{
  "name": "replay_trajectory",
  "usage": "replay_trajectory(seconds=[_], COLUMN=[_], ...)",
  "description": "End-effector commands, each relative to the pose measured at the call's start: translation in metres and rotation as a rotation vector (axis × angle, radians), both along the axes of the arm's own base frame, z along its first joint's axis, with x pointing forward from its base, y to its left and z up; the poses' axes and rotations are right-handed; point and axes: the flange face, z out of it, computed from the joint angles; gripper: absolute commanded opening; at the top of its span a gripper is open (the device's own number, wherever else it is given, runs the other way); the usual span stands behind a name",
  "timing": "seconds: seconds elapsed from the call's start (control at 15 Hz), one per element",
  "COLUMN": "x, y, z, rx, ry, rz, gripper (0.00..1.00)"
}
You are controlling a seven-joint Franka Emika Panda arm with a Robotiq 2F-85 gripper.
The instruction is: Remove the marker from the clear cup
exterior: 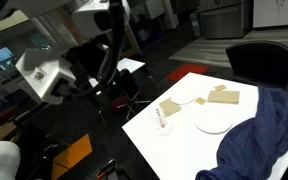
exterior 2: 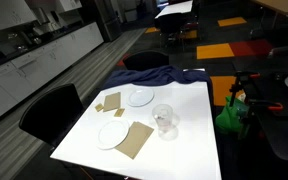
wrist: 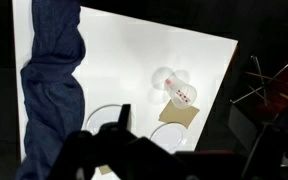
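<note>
White table (exterior 2: 189, 140), one, seen in all three views.

Clear cup (exterior 2: 164, 120), one, upright near the middle of the table, apart from everything else on it; also seen in an exterior view (exterior: 162, 123) and the wrist view (wrist: 172, 84).

Red marker (wrist: 183, 94), one, inside the cup, its lighter end showing in the wrist view. In an exterior view it is only a thin red streak (exterior: 161, 117).

White plates, two: one near the cloth (exterior 2: 139, 98), one toward the table's near corner (exterior 2: 112, 134).

Tan card sheets, two: one beside the farther plate (exterior 2: 111, 101), one just beside the nearer plate (exterior 2: 136, 141).

Dark blue cloth (exterior 2: 169, 75), one, draped over one table edge and hanging off it.

Black chairs, two: one at the table's side (exterior 2: 46, 112), one behind the cloth (exterior 2: 144, 60).

Arm (exterior: 112, 45), one, mine: raised beyond the table's edge, well apart from the cup, with the wrist looking down across the tabletop.

Pincer (wrist: 119, 135), one: a dark shape at the bottom of the wrist view, holding nothing. It is spread open.
</note>
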Motion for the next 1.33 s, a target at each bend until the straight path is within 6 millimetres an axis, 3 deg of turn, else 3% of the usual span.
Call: replay_trajectory(seconds=[0.0, 0.4, 0.73, 1.27], x=[0.000, 0.006, 0.035, 0.099], y=[0.000, 0.008, 0.044, 0.108], z=[0.000, 0.001, -0.006, -0.046], rx=[0.000, -0.033, -0.063, -0.101], ry=[0.001, -0.030, -0.060, -0.262], rz=[0.000, 0.017, 0.114, 0.345], gripper=[1.00, 1.00, 1.00, 1.00])
